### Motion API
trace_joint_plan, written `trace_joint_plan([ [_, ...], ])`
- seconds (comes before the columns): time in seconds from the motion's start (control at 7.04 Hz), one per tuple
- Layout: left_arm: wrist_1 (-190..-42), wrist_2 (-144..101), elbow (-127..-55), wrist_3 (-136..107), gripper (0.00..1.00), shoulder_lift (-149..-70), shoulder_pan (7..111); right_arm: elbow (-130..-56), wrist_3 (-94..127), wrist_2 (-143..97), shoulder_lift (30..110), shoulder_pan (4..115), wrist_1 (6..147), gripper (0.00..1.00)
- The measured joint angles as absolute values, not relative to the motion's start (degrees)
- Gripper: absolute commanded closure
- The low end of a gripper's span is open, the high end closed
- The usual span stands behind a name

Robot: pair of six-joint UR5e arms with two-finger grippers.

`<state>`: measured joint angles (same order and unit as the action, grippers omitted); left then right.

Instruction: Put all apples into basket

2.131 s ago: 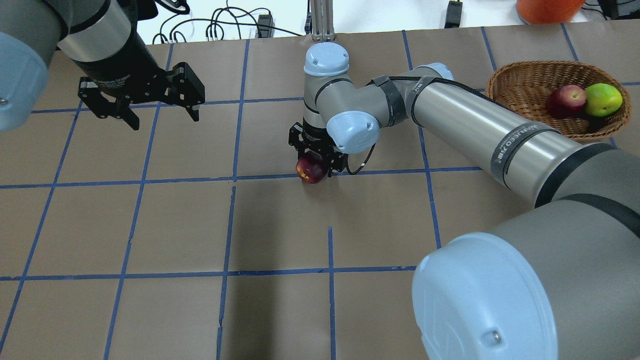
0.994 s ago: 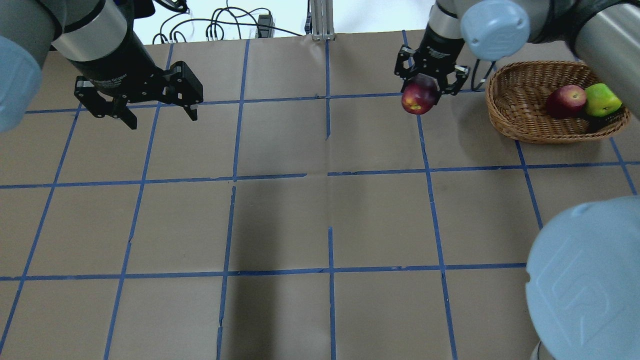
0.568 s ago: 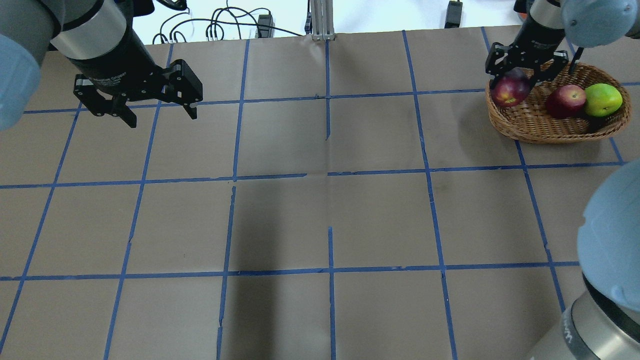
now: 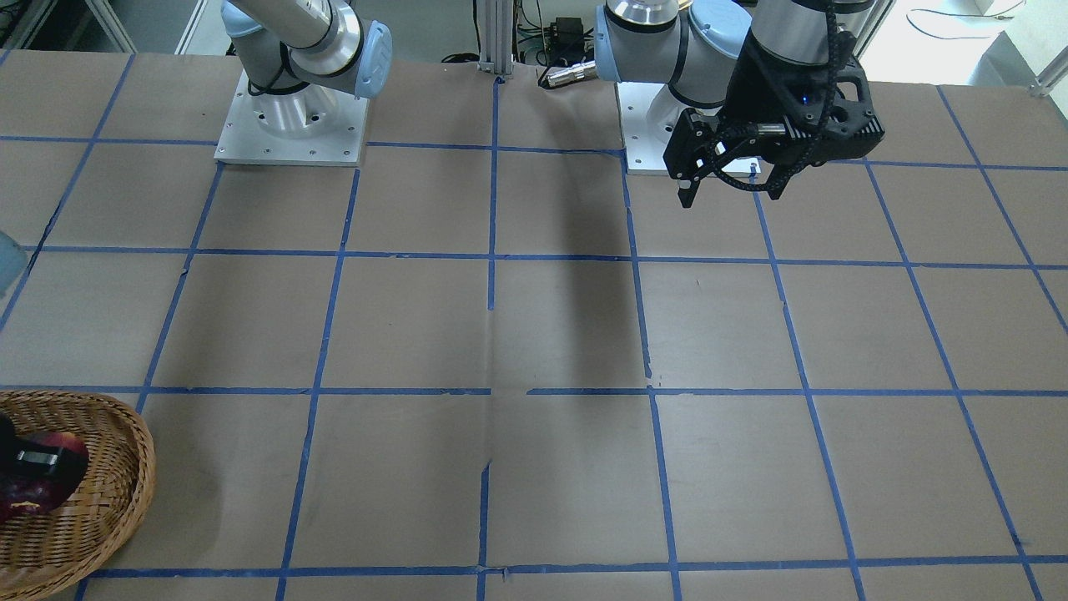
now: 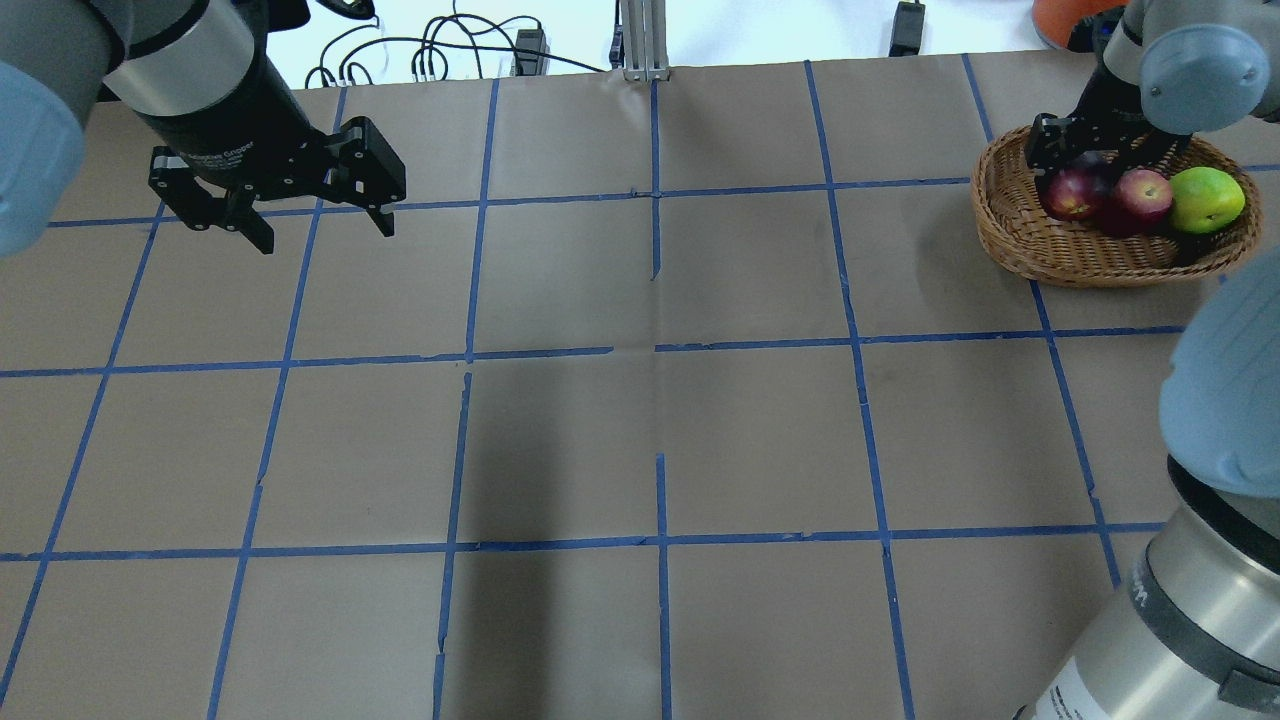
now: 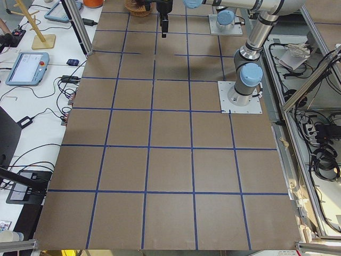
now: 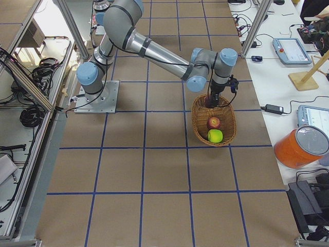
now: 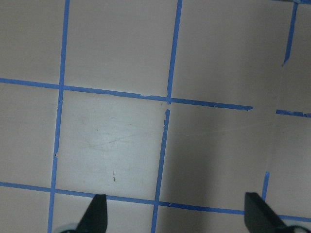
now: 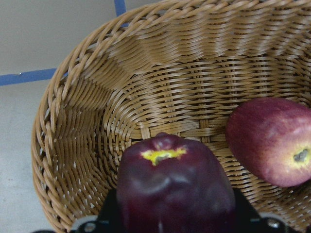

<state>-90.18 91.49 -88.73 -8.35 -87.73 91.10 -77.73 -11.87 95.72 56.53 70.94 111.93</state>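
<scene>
The wicker basket (image 5: 1010, 240) stands at the table's far right. A red apple (image 5: 1143, 195) and a lime green apple (image 5: 1207, 199) lie in it. My right gripper (image 5: 1085, 165) is shut on the dark maroon apple (image 5: 1072, 193) and holds it low inside the basket, next to the red apple. In the right wrist view the maroon apple (image 9: 175, 189) shows a yellow stem dimple, with the red apple (image 9: 274, 145) to its right over the basket's woven floor (image 9: 97, 145). I cannot tell whether it touches the floor. My left gripper (image 5: 327, 236) is open and empty above the far left of the table.
The table is brown paper with a grid of blue tape (image 5: 660, 350). Cables (image 5: 440, 50) lie beyond the far edge. An orange container (image 7: 300, 146) stands on the side bench beyond the basket. The left wrist view shows only paper between the fingertips (image 8: 97, 213).
My right gripper has carried the maroon apple from mid-table to the right, over the basket's rim, and down beside the red apple. The left arm has barely moved.
</scene>
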Motion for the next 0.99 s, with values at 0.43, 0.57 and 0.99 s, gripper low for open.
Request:
trace_joint_plan([
  [0.43,-90.2,91.49,-88.77,-8.35,0.0,-87.63,91.06,-77.66,-11.86,96.34,58.12,71.02,110.66,0.0],
  [0.57,-90.18,91.49,-88.76,-8.33,0.0,-87.63,91.06,-77.78,-11.74,96.21,60.94,71.64,107.96,0.0],
  [0.99,-90.2,91.49,-88.69,-8.28,0.0,-87.62,91.05,-78.61,-8.88,95.63,72.56,79.86,97.16,0.0],
])
